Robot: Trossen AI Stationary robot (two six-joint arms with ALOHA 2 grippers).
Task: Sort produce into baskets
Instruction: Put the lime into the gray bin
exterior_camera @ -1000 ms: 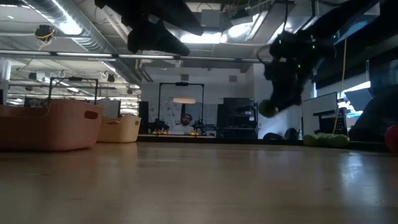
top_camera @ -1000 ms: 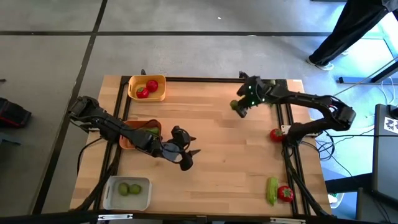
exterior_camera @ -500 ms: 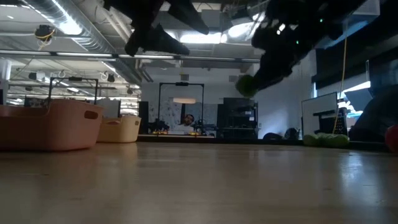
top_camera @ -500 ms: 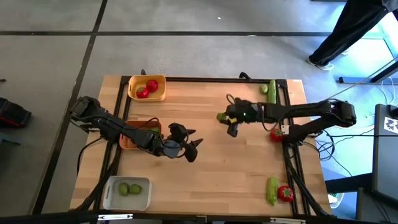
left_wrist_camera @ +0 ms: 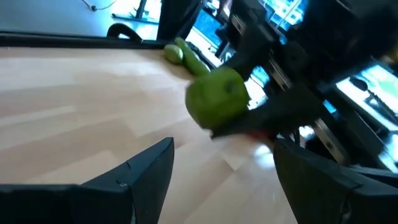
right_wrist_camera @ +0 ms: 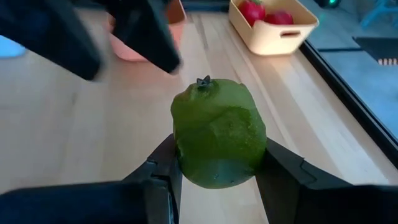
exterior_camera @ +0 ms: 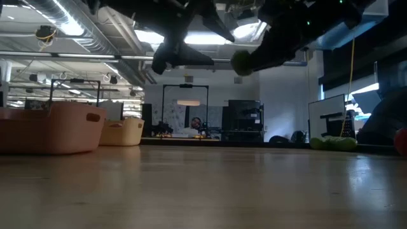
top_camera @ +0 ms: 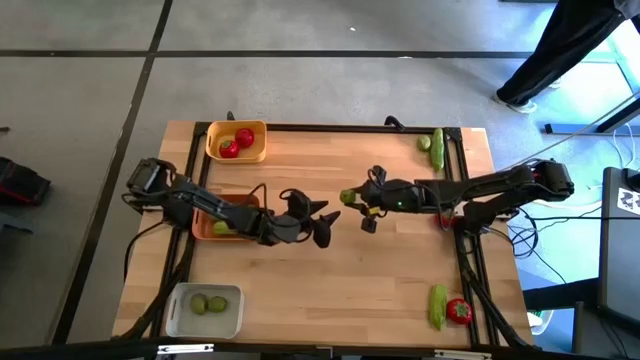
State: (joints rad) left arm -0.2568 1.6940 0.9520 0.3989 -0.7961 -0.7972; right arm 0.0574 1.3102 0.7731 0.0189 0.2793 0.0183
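- The right gripper (top_camera: 350, 196) is clamped on a lime (top_camera: 348, 195), carried above the middle of the table (top_camera: 400, 270); the right wrist view shows the fruit pinched between both fingers, stem end up.
- The left gripper (top_camera: 322, 222) hangs just beside it over the table centre with its fingers spread wide and nothing between them; the left wrist view shows the lime directly ahead of that opening.
- This looks like a hand-over. To do it well, the left fingers should close around the lime's middle, clear of the right fingers, and the right gripper should let go only once that grip is firm, since the fruit is well above the wood and would roll if dropped.
- The white-grey basket (top_camera: 178, 317) at the near left corner seems the likely destination.
- Baskets: three. The yellow basket (top_camera: 258, 152) holds two tomatoes (top_camera: 237, 142); the orange basket (top_camera: 202, 229), partly under the left arm, shows one green piece whose kind cannot be told; the white-grey one holds two limes.
- Loose produce: a cucumber (top_camera: 437, 148) at the far right edge, another cucumber (top_camera: 437, 305) and a tomato (top_camera: 459, 310) at the near right, and a red piece mostly hidden by the right arm.
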